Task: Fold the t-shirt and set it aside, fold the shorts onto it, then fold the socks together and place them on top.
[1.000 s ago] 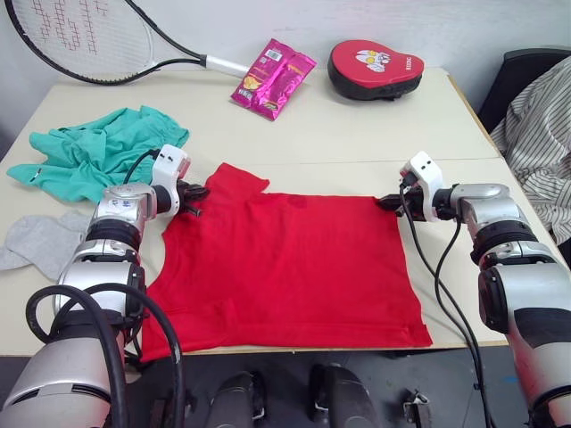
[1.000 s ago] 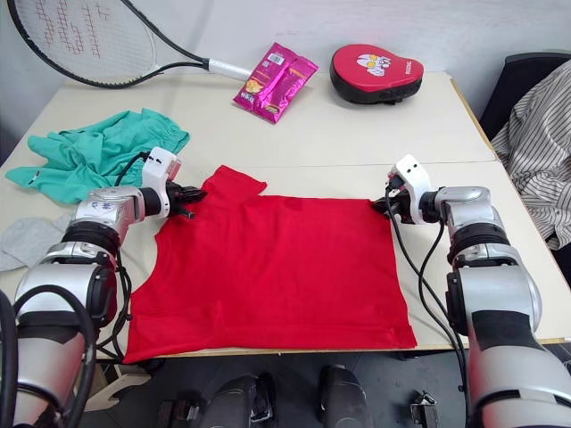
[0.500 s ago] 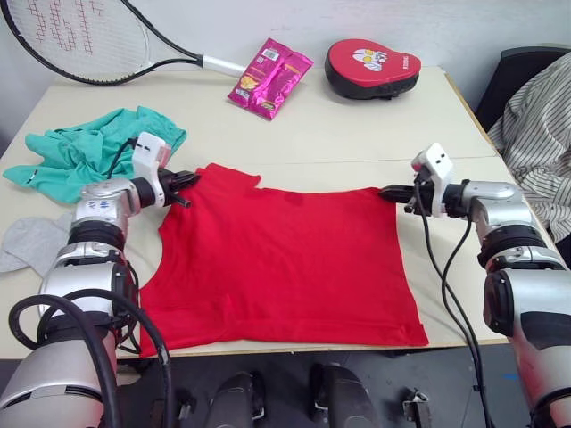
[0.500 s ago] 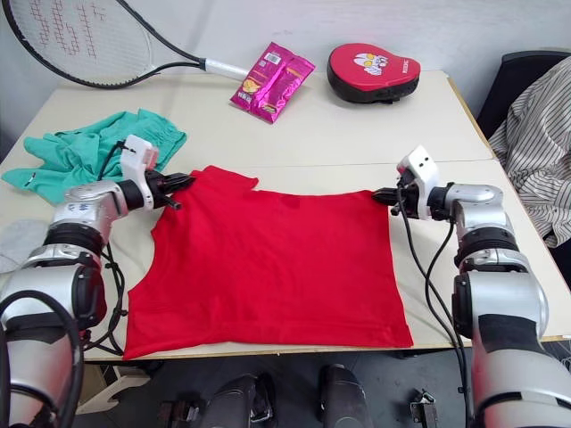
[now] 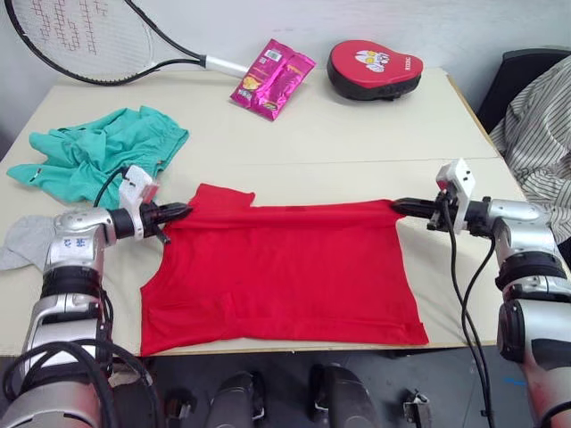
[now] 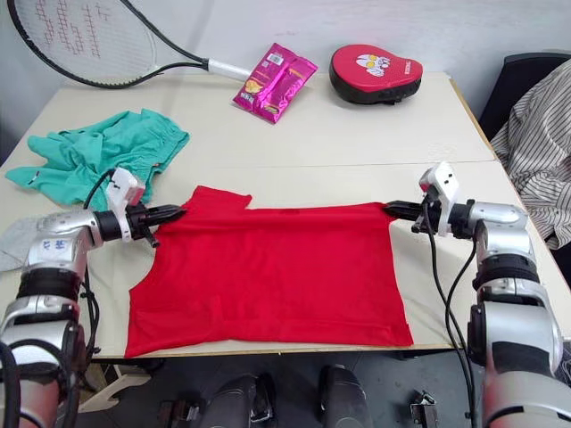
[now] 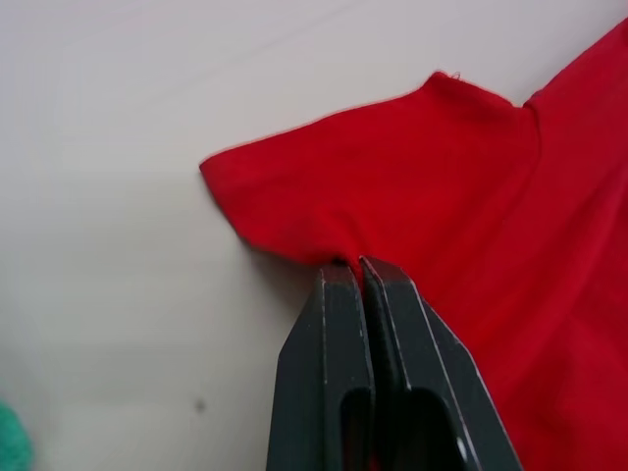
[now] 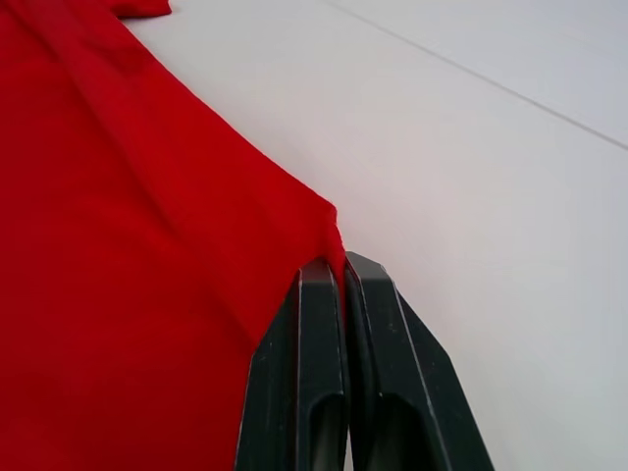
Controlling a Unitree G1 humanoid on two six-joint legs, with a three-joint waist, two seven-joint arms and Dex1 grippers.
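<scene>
The red t-shirt [image 5: 281, 267] lies spread flat near the table's front edge. My left gripper [image 5: 181, 211] is shut on the t-shirt's far left corner by the sleeve [image 7: 324, 186]. My right gripper [image 5: 399, 206] is shut on its far right corner [image 8: 329, 235]. The far edge runs taut between the two grippers. The teal shorts [image 5: 98, 152] lie bunched at the back left. One grey sock [image 5: 22, 241] rests at the table's left edge, partly behind my left arm.
A tennis racket [image 5: 89, 40], a pink snack packet [image 5: 272, 78] and a red and black pad [image 5: 375, 67] lie along the table's far side. A striped cloth [image 5: 540, 125] hangs on a chair at the right. The table [image 5: 330, 143] is bare between shirt and packet.
Both grippers have drawn apart and toward the front edge, each holding its corner. The shirt's far edge has been pulled straighter and the shirt now lies shorter front to back.
</scene>
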